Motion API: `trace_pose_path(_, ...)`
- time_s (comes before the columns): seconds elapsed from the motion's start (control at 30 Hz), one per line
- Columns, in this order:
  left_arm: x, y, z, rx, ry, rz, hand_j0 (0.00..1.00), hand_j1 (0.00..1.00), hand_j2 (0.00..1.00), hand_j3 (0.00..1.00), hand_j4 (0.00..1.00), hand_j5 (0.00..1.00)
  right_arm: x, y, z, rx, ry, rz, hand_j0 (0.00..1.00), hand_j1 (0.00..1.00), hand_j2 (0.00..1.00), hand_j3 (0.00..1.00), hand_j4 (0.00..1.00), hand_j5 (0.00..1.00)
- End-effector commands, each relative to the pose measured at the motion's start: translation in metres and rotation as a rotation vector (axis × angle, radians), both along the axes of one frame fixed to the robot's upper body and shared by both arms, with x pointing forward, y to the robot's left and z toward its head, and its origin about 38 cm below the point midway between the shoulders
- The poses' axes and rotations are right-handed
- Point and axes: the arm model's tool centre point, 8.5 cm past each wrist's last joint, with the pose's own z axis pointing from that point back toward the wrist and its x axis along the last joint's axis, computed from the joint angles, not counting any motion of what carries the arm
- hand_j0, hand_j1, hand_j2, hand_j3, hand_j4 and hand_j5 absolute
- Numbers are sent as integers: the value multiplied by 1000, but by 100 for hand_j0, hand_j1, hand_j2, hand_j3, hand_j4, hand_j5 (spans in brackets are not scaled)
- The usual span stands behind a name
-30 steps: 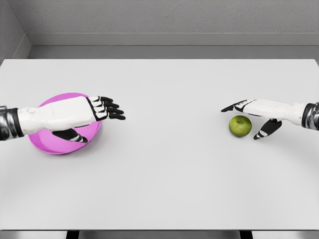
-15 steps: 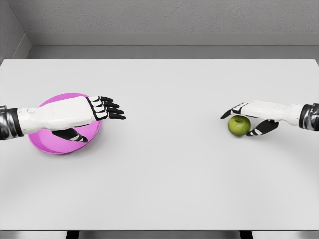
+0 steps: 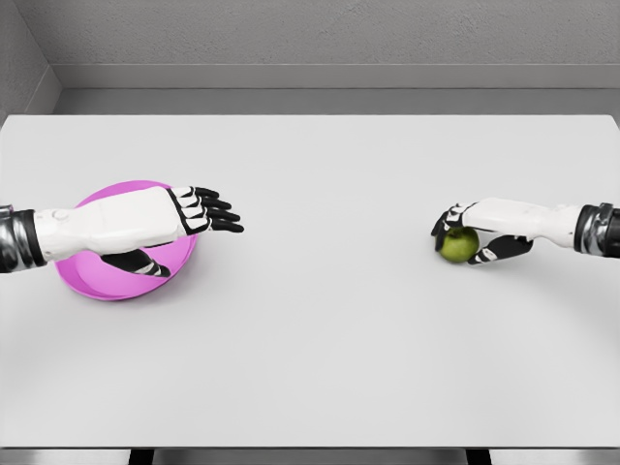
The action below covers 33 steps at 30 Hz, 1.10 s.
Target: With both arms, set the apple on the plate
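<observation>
Two hands sat well apart: the right hand (image 3: pixel 472 238) clasped the apple (image 3: pixel 459 244) at the table's (image 3: pixel 320 320) right, the left hand (image 3: pixel 199 211) released over the far-left plate (image 3: pixel 97 281).

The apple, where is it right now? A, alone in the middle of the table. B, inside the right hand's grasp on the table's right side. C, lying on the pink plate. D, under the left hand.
B: the right hand has its fingers curled around the green apple on the right side of the table, while the left hand hovers open over the pink plate, which holds no apple.
</observation>
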Motion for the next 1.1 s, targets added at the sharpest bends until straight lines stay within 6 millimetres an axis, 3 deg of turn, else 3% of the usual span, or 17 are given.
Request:
trace_pose_path(0.0, 0, 0, 1, -6, 3, 2, 100, 100, 100, 100, 100, 100, 1, 10, 1, 25, -8, 22, 45, 45, 45, 45, 45, 45)
trace_pose_path(0.1, 0, 0, 1, -6, 3, 2, 100, 100, 100, 100, 100, 100, 5, 36, 8, 73, -48, 105, 45, 45, 45, 45, 45, 45)
trace_pose_path(0.27, 0, 0, 1, -6, 3, 2, 100, 100, 100, 100, 100, 100, -3, 123, 34, 114, -113, 343, 44, 44, 44, 44, 44, 44)
trace_pose_path(0.4, 0, 0, 1, -6, 3, 2, 100, 100, 100, 100, 100, 100, -6, 141, 56, 148, -163, 397, 44, 44, 44, 44, 44, 44)
trace_pose_path(0.47, 0, 0, 1, -6, 3, 2, 100, 100, 100, 100, 100, 100, 0, 132, 75, 196, -195, 364, 50, 50, 50, 50, 50, 50)
trace_pose_path(0.53, 0, 0, 1, -6, 3, 2, 100, 100, 100, 100, 100, 100, 19, 77, 106, 219, -281, 206, 67, 67, 67, 67, 67, 67)
trace_pose_path(0.57, 0, 0, 1, -6, 3, 2, 100, 100, 100, 100, 100, 100, 22, 49, 112, 205, -297, 141, 80, 80, 80, 80, 80, 80)
trace_pose_path(0.6, 0, 0, 1, -6, 3, 2, 100, 100, 100, 100, 100, 100, 22, 42, 106, 200, -281, 121, 100, 100, 100, 100, 100, 100)
trace_pose_path(0.73, 0, 0, 0, -6, 4, 3, 100, 100, 100, 100, 100, 100, 27, 1, 59, 193, -168, -21, 100, 100, 100, 100, 100, 100)
trace_pose_path(0.77, 0, 1, 0, -6, 3, 4, 100, 100, 100, 100, 100, 100, 24, 0, 52, 192, -151, -28, 100, 100, 100, 100, 100, 100)
trace_pose_path(1.07, 0, -2, -2, 6, 12, -4, 100, 100, 100, 100, 100, 100, 20, -2, 42, 189, -129, -34, 100, 100, 100, 100, 100, 100)
